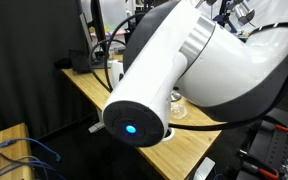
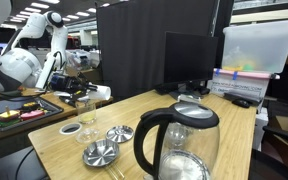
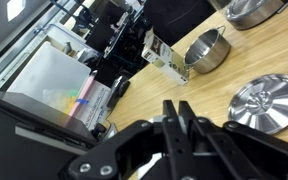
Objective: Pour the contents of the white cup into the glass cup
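The glass cup (image 2: 85, 108) stands upright near the far left end of the wooden table (image 2: 134, 112). A small white cup (image 2: 103, 93) is held sideways above it, small and hard to make out. It may also show in an exterior view (image 1: 116, 72), beside the arm. My gripper (image 3: 174, 112) is shut and holds the white cup. It hangs above the table, right over the glass cup. The white cup shows in part in the wrist view.
A glass kettle with a black handle (image 2: 179, 148) fills the near end. Silver metal bowls (image 2: 100, 153) (image 3: 265, 101), a small metal cup (image 3: 206, 50) and a flat clear dish (image 2: 71, 128) lie mid-table. A monitor (image 2: 189, 62) and a storage box (image 2: 256, 45) stand at the far side.
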`<state>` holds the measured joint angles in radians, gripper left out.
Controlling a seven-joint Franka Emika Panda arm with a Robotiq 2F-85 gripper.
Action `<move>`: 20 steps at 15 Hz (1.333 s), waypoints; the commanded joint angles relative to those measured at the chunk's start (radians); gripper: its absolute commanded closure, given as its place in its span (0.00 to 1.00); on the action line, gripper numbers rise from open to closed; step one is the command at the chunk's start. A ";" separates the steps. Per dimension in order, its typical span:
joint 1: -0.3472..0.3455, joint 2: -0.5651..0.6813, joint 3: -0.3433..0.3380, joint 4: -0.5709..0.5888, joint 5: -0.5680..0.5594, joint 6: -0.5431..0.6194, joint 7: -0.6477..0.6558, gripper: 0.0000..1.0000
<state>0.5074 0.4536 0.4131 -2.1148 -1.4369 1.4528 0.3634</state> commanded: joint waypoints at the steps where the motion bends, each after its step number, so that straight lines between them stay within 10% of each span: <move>1: -0.031 -0.009 0.017 0.014 0.098 0.065 0.028 0.98; 20: -0.161 -0.175 -0.076 -0.096 0.673 0.494 0.246 0.98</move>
<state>0.3705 0.3417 0.3575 -2.1351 -0.8420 1.8146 0.5722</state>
